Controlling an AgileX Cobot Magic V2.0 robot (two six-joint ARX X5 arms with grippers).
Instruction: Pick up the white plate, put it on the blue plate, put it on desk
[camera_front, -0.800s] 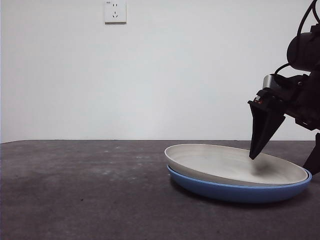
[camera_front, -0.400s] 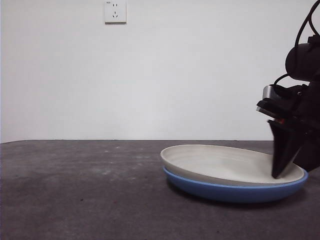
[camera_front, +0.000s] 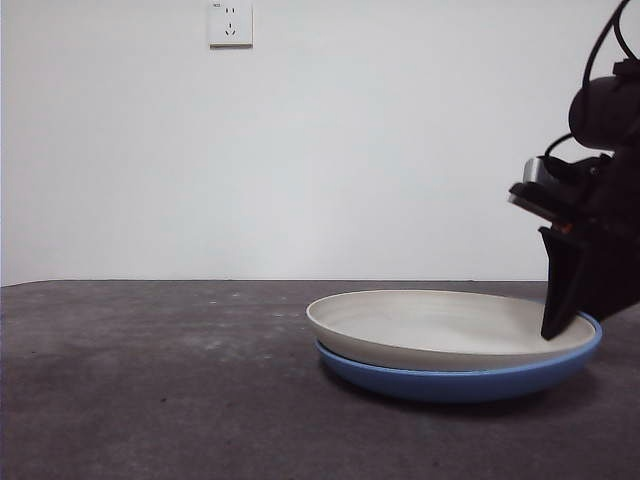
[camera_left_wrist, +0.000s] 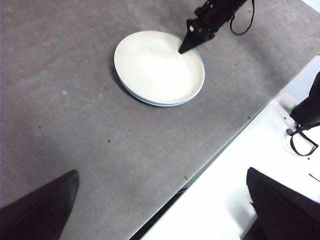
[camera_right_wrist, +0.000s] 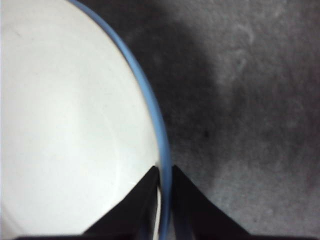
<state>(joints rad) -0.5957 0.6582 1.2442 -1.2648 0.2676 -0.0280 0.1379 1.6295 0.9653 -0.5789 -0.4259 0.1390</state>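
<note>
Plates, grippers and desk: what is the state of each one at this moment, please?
white plate: nested in the blue plate, roughly level.
blue plate: on the desk, its right edge lifted a little, under the white plate.
right gripper: shut on both plates' rims at one edge.
left gripper: open, raised well away from the plates.
desk: bears the stacked plates.

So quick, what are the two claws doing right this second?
Right gripper: closed on the rims of the white plate and the blue plate under it.
Left gripper: open, holding nothing, well away from the plates.
</note>
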